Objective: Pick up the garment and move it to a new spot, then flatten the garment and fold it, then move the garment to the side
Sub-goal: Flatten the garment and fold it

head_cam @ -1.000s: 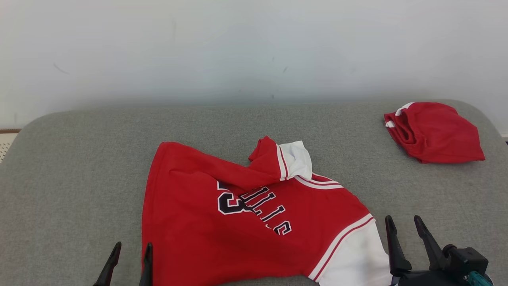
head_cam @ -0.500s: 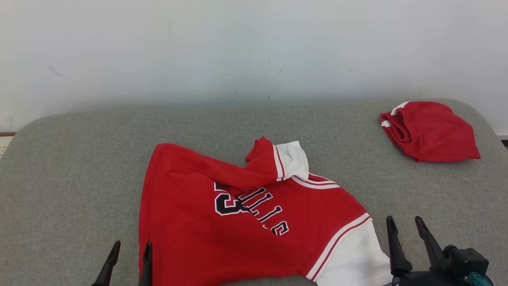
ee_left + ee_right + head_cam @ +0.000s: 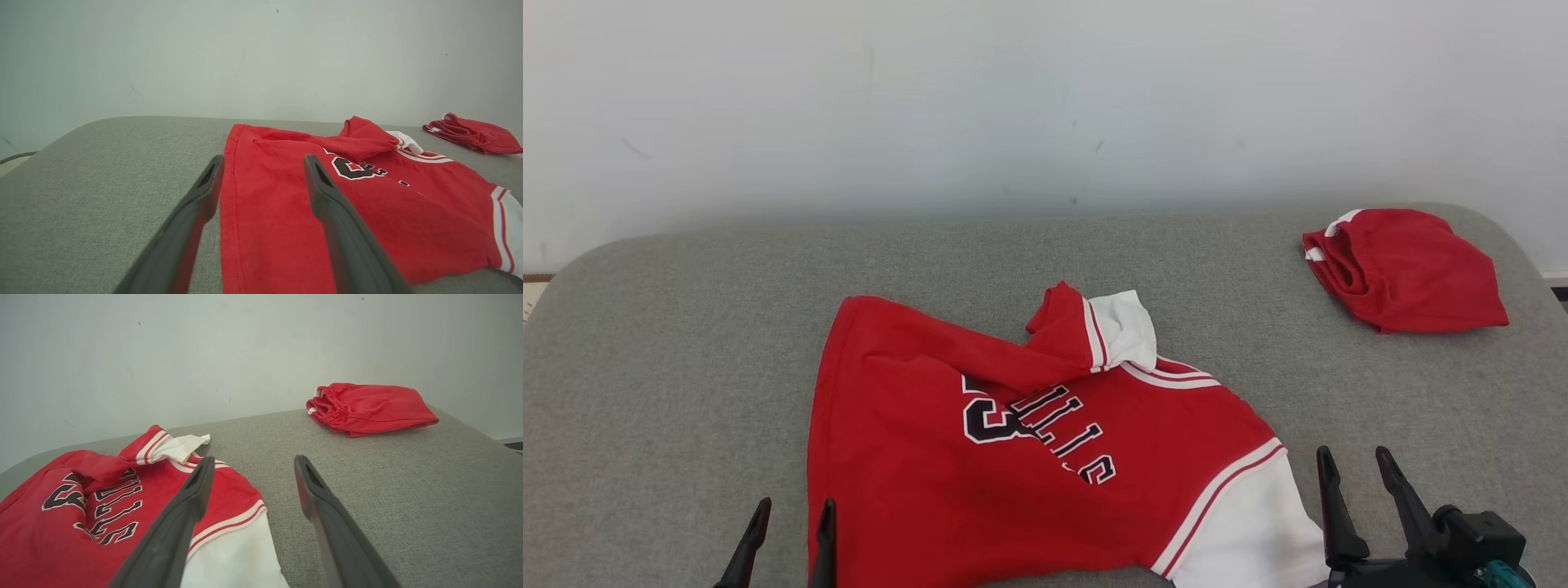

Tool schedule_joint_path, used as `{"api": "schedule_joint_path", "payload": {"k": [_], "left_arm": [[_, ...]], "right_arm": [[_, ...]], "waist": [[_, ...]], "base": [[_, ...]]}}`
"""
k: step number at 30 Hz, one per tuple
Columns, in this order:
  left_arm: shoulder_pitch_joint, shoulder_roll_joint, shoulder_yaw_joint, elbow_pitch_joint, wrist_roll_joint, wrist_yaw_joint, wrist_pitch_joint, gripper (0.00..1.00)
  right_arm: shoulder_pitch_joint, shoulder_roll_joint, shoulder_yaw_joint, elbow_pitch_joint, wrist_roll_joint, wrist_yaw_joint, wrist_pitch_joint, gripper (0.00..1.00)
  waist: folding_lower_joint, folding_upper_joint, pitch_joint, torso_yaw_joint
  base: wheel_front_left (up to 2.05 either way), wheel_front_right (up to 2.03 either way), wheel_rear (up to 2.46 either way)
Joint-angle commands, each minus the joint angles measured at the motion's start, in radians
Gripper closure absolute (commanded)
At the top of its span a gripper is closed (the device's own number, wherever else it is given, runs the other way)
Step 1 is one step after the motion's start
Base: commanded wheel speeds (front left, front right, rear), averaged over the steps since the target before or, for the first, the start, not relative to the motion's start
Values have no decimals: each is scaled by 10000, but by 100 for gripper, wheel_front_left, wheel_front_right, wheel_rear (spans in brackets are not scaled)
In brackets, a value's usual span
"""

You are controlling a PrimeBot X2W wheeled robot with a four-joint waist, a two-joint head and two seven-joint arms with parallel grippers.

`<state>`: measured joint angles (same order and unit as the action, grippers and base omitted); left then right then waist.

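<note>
The garment (image 3: 980, 457) is a red jersey with white sleeves and dark lettering, lying rumpled on the grey cushioned surface (image 3: 686, 343), one sleeve folded over its chest. It also shows in the left wrist view as the garment (image 3: 286, 212) and in the right wrist view as the garment (image 3: 81, 514). My left gripper (image 3: 796, 510) is open at the jersey's lower left hem, holding nothing; its fingers (image 3: 327, 204) straddle the hem edge above the cloth. My right gripper (image 3: 1352, 459) is open just right of the white sleeve (image 3: 1250, 531), empty.
A second red piece of clothing (image 3: 1409, 269), bunched up, lies at the far right corner of the surface, also seen as red shorts (image 3: 367, 408). A pale wall (image 3: 1045, 106) rises behind. The surface's rounded edges fall away left and right.
The whole head picture has shifted slightly left, so the camera moved. Neither gripper nor the garment has visibly moved.
</note>
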<state>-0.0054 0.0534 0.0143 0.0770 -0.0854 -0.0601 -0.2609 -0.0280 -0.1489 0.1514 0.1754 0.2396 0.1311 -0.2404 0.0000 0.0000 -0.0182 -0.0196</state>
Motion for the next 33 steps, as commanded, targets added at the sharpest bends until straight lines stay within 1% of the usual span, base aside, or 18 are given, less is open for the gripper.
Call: {"api": "schedule_joint_path", "payload": {"k": [1,20,23,28,33], "left_arm": [[37,-11,19,22,1,-16,-61,0],[61,-21,12,59,13,-5,-62,0],[198,-26,-82,123,-256,-147,-62,0],[490,-20,-519,500,-299,-407,-62,0],[621,3,-677,1086,-445,-516,-60,0]], "right_arm": [[13,14,-1,7,-25,-8,-11,0],[58,-2,8,17,-5,-8,-27,0],[105,7,58,126,35,-8,114,0],[126,-127,51,326,-95,-8,375,0],[208,-226,90,559,-111,-8,724,0]], "waist": [[0,0,4,-3],[0,0,27,17],[0,0,-35,-2],[0,0,-87,33],[0,0,-68,86]], "base": [[0,0,0],[0,0,0],[0,0,0],[0,0,0],[0,0,0]]}}
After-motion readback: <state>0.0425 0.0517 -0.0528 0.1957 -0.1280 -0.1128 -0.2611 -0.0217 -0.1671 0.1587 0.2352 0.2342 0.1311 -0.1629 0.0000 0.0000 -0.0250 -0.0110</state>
